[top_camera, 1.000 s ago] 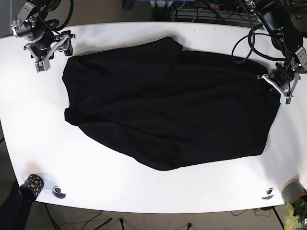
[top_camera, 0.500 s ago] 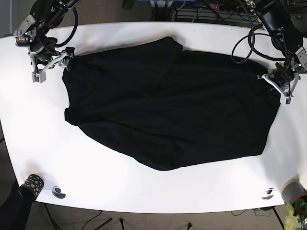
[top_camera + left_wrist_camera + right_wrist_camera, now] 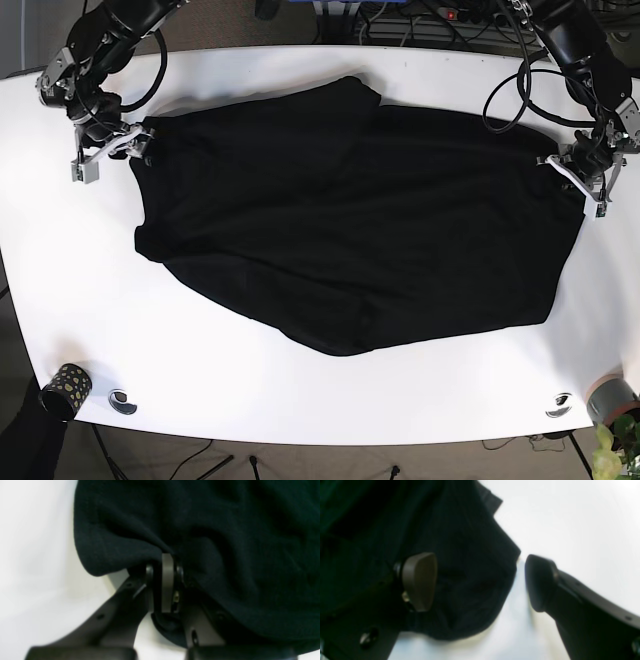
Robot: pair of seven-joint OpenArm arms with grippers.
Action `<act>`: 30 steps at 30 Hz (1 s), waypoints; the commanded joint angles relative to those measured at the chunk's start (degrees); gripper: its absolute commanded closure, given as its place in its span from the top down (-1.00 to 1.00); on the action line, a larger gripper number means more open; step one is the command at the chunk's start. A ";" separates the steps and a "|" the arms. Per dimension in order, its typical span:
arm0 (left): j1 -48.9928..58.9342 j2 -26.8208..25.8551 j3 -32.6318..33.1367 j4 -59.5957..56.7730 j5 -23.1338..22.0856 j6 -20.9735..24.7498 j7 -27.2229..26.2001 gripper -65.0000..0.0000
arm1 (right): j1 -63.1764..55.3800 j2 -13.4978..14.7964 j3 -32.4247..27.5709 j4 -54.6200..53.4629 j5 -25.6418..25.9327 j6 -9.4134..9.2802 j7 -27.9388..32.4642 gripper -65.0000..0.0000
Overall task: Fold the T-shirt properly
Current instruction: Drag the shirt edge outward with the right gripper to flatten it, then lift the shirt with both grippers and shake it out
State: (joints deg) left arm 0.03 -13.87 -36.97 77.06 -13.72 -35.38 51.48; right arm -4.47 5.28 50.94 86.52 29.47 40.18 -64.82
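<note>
The black T-shirt [image 3: 350, 210] lies spread flat across the middle of the white desk [image 3: 230, 385], long axis running side to side between the two arms; no print or label shows. The left gripper [image 3: 163, 580] is pinched tight on the shirt's edge, while the right gripper [image 3: 480, 580] sits spread wide, straddling a corner of the fabric. A small patterned cup [image 3: 66, 385] stands at the desk's near corner, and cables [image 3: 420, 25] run behind the far edge.

- I see a broad white table [image 3: 300, 400] with rounded corners.
- At its near left corner, a dark cup with pale speckles [image 3: 66, 386] sits at the edge.
- Just beside it lies a small round silver object [image 3: 123, 401].
- A similar silver object [image 3: 559, 405] lies near the opposite corner.
- A grey pot holding a green plant [image 3: 615, 412] shows past that corner.
</note>
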 commanded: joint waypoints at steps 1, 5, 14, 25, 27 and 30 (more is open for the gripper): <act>-0.08 -0.68 -0.08 0.44 0.92 0.08 1.40 -1.00 | -0.06 0.39 -0.08 -0.23 -1.47 -0.18 -1.69 0.64; -0.08 -0.68 0.00 0.44 0.92 0.08 1.40 -1.00 | -0.06 -1.63 -0.70 -0.06 -1.39 -0.18 -2.04 0.63; -0.08 -0.68 0.18 0.44 0.92 0.08 1.40 -1.00 | -0.06 -3.56 -3.51 0.03 -1.39 -0.18 -2.04 0.15; -0.08 -0.68 0.27 0.79 0.92 0.08 0.87 -1.00 | -0.41 -2.25 -3.33 3.11 -2.00 -0.18 -2.04 -1.00; -0.08 -0.68 0.27 0.97 0.92 -0.01 0.87 -1.00 | -1.38 -2.33 -3.33 5.66 -2.00 -0.18 -2.04 -1.00; 0.19 -0.68 0.27 5.10 0.66 -0.10 0.87 -1.00 | -3.57 -2.33 -3.42 11.55 -1.47 -0.18 -2.04 -1.00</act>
State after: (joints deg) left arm 0.49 -13.63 -36.67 78.56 -13.43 -35.40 51.99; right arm -7.88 2.17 47.24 94.76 27.31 39.99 -67.79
